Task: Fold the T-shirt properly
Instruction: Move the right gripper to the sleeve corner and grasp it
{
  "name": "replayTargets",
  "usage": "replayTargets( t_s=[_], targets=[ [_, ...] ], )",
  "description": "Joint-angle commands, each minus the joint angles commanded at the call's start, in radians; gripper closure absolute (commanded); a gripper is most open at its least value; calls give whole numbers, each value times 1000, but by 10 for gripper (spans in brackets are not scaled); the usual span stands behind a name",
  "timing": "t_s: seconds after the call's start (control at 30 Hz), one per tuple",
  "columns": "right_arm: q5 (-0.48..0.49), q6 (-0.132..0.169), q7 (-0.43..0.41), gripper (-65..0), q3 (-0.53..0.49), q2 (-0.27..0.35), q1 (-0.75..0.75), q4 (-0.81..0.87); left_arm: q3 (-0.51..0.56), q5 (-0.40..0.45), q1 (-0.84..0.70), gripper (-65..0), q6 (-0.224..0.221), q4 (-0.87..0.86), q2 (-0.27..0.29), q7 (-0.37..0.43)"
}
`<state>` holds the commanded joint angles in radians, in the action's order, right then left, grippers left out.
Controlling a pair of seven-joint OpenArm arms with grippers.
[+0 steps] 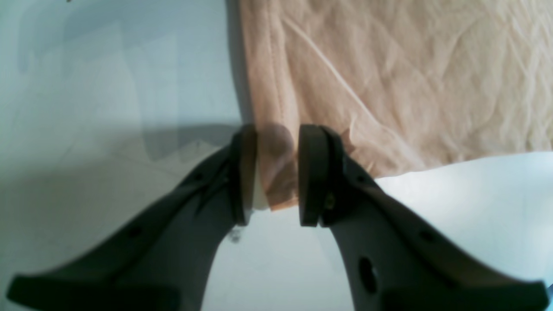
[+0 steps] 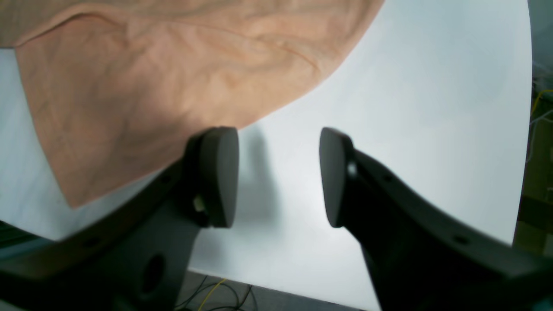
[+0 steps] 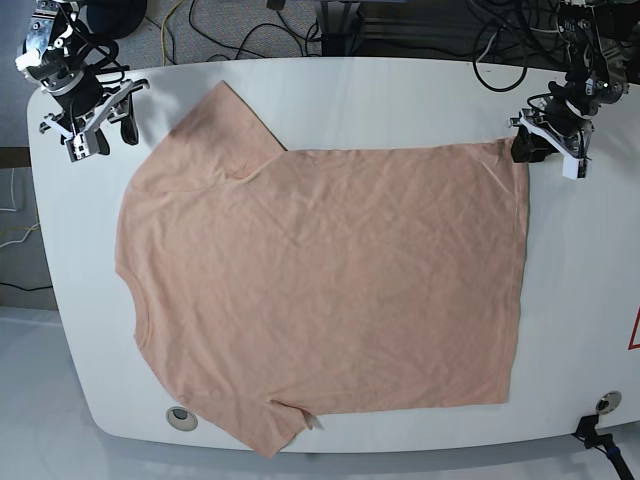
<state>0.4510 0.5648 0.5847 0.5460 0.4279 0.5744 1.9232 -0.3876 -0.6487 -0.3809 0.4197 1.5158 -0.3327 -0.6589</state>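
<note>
The peach T-shirt (image 3: 320,290) lies spread flat on the white table (image 3: 400,95), with its neck at the left and its hem at the right. My left gripper (image 3: 530,148) is at the hem's far right corner. In the left wrist view the fingers of this gripper (image 1: 276,172) stand apart on either side of that corner of the shirt (image 1: 389,86), with fabric lying flat between the pads. My right gripper (image 3: 100,130) is open and empty above the table's far left corner, just beside the far sleeve. In the right wrist view its fingers (image 2: 278,177) stand apart over bare table next to the sleeve (image 2: 151,77). No yellow print shows.
Cables (image 3: 250,35) run behind the table's far edge. Round fittings sit at the near left (image 3: 180,418) and near right (image 3: 603,402) of the table. The table's rounded edge is close to both grippers.
</note>
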Motion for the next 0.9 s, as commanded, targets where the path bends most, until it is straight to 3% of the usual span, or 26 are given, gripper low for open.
replayTargets(
  t_s=[0.67,0.9],
  targets=[
    [1,3,-11,-294,3,6,-1,-7,4,-208,-26,-163,10,-5,-3,-160],
    [1,2,-15,-296,8,-1,-5,-6,14,-200,-23,-69,29,-4,2,-130]
  ],
)
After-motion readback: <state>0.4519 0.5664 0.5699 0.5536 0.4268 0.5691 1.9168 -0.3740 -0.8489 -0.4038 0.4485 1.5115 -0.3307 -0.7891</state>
